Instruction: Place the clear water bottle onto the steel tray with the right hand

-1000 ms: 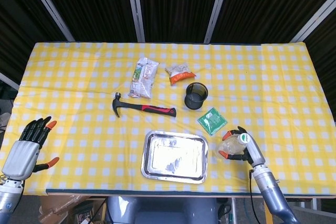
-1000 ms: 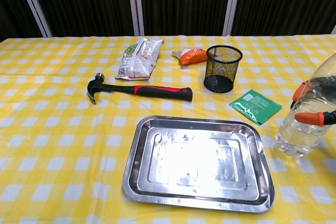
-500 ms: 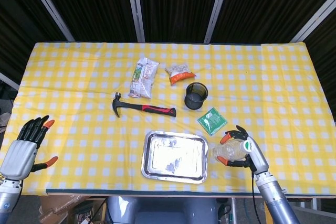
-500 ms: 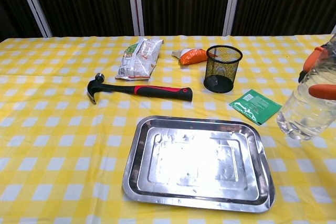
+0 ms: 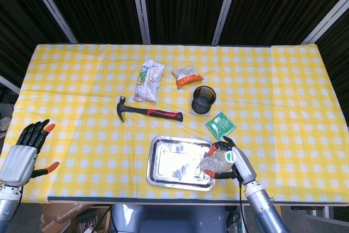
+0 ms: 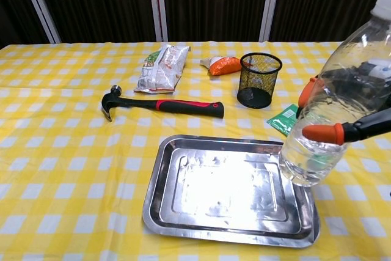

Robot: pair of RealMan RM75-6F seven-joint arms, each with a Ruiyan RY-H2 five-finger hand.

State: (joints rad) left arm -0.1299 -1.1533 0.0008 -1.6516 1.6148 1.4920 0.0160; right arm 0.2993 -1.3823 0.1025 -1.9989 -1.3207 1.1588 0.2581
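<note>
My right hand (image 5: 235, 163) (image 6: 357, 123) grips the clear water bottle (image 5: 215, 162) (image 6: 330, 108), upright with a slight tilt and lifted off the table. The bottle hangs over the right end of the steel tray (image 5: 169, 162) (image 6: 183, 212); in the chest view its base sits just above the tray's right rim. Orange fingertips (image 6: 322, 133) wrap the bottle's front. At the table's left edge my left hand (image 5: 24, 154) is open, fingers spread, holding nothing; the chest view does not show it.
Behind the tray lie a red-and-black hammer (image 5: 148, 112) (image 6: 160, 105), a black mesh cup (image 5: 203, 99) (image 6: 258, 79), a green packet (image 5: 220, 125) (image 6: 282, 119), a white snack bag (image 5: 149, 81) (image 6: 161, 67) and an orange-white pouch (image 5: 187, 76) (image 6: 221, 65).
My right hand has carried the bottle leftward and upward, from beside the tray's right side to above its right end. The left hand has barely shifted.
</note>
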